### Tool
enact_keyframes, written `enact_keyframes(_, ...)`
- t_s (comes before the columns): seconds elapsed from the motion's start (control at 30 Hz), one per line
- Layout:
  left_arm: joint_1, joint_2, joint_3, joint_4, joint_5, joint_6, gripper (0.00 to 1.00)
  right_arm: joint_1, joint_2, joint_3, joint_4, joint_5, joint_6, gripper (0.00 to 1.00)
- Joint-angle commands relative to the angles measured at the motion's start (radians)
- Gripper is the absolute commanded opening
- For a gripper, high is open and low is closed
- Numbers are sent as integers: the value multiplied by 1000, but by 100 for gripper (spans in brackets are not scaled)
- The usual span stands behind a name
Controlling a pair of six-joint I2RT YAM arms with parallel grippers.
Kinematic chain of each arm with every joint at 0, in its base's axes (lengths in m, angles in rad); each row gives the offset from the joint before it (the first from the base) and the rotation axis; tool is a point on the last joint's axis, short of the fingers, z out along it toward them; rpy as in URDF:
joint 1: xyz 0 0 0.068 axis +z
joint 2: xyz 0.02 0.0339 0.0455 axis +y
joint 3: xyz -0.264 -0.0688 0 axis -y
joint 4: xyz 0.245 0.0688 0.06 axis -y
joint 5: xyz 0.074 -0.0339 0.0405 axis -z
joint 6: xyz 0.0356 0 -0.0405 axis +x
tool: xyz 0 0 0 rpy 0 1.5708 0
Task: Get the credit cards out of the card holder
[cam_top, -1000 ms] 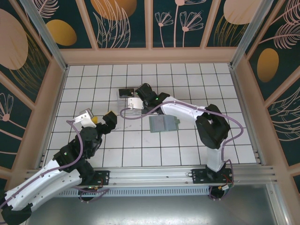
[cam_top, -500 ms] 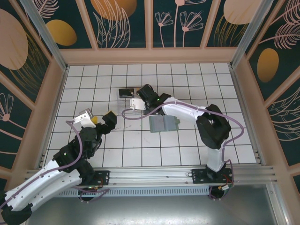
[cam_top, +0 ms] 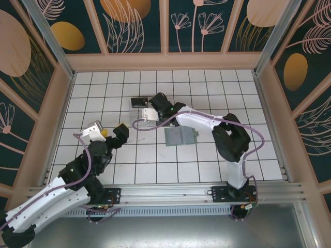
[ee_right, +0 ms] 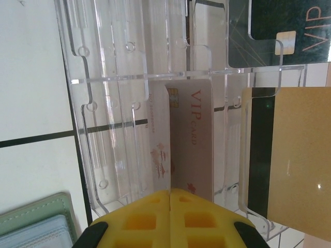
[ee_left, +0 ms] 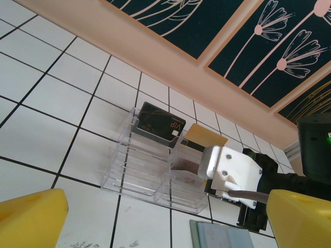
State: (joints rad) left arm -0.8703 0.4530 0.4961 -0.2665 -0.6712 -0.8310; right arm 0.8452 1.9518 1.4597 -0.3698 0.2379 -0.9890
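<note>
right gripper (ee_right: 170,209) has its yellow pads pressed flat together, tipped down at one end of a pink card (ee_right: 191,139) lying in the clear box (ee_right: 116,103); whether it nips that card i cannot tell. its arm stretches far forward and leftward, elbow bent, passing beyond the card holder (cam_top: 181,137), which lies flat on the tiles (cam_top: 207,82) near the box. a gold card (ee_right: 302,160) and a black card (ee_right: 279,26) sit in neighbouring slots. left gripper (cam_top: 120,134) gapes wide, empty, high over the tiles left of the box.

Right hand (ee_right: 170,192) — nudged right, then back over clear box (ee_right: 119,103); elbow shifted left.
</note>
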Motion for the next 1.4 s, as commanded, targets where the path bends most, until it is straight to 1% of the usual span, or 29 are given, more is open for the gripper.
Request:
enact_keyframes(0.0, 4, -13, -13, -14, -20, 4, 99, -1, 27, 23, 17, 37, 6, 11)
enact_keyframes(0.13, 4, -15, -17, -13, -18, 3, 99, -1, 27, 27, 32, 55, 9, 15)
enact_keyframes(0.2, 4, -14, -18, -11, -18, 4, 99, -3, 29, 30, 41, 62, 14, 22)
enact_keyframes(0.47, 4, -14, -22, -9, -15, 4, 99, -5, 37, 23, 84, 102, 15, 29)
enact_keyframes(0.67, 4, -15, -24, -11, -12, 4, 99, -10, 57, 19, 134, 152, 16, 29)
enact_keyframes(0.97, 4, -18, -27, -13, -9, 3, 99, -14, 79, 42, 153, 175, 38, 29)
enact_keyframes(1.2, 4, -18, -27, -10, -6, 10, 99, -15, 36, 53, 130, 144, 85, 29)
enact_keyframes(1.37, 4, -13, -27, -3, 4, 16, 99, -15, -28, 64, 99, 112, 181, 29)
